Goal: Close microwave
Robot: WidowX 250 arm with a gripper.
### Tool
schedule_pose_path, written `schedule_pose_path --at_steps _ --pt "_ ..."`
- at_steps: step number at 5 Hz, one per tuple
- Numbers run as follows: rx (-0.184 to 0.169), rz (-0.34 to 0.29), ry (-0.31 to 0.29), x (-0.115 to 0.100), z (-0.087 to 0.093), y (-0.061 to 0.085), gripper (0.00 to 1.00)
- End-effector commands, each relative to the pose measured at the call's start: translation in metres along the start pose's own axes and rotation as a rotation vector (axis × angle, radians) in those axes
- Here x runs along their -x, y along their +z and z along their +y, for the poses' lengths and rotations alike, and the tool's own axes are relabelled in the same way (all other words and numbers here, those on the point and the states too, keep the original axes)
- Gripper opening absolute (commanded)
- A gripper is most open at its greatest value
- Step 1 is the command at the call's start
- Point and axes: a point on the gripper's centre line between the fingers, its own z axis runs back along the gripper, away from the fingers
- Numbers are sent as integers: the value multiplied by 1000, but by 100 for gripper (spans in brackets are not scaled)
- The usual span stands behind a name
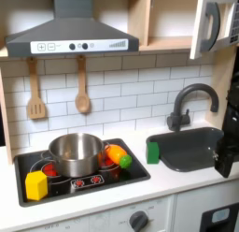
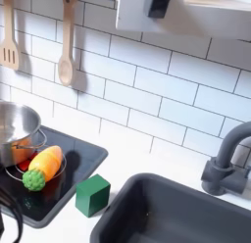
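A: So, where's the microwave (image 1: pixel 211 25)?

B: Upper right of the first exterior view, above the counter, in a light-wood cabinet. Door's swung out toward us, white-grey w/ a dark curved vertical handle (image 1: pixel 213 27). The wood shelf cavity (image 1: pixel 168 21) to its left looks open, so I'd judge it not closed yet. In the second exterior view a bit of the door bottom (image 2: pixel 147 12) sits at the top edge, centre.

A: Gripper?

B: Dark shape at the right edge of the first exterior view, lower right, by the sink (image 1: pixel 191 147) — prob the gripper (image 1: pixel 227 153). Can't tell if the pincer is apart or together; too dark & cropped.

A: How'll the door handle?

B: Guessing light, stiff toy panel on a hinge; swings easy. Smooth face, maybe slippery. No need to grip, I'd push flat on the door face near the handle side, far from the hinge, for leverage. Handle's the alt grab spot.

A: Risks?

B: Pushing too hard could rock the cabinet or slip off the edge.
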Motion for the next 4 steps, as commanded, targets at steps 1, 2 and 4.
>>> schedule_pose_path --at_steps 1,2,4 --pt "0 -2 0 0 0 0 100" --pt "-3 -3 -9 -7 3 0 100" --pt "-14 -16 -61 -18 -4 4 100"
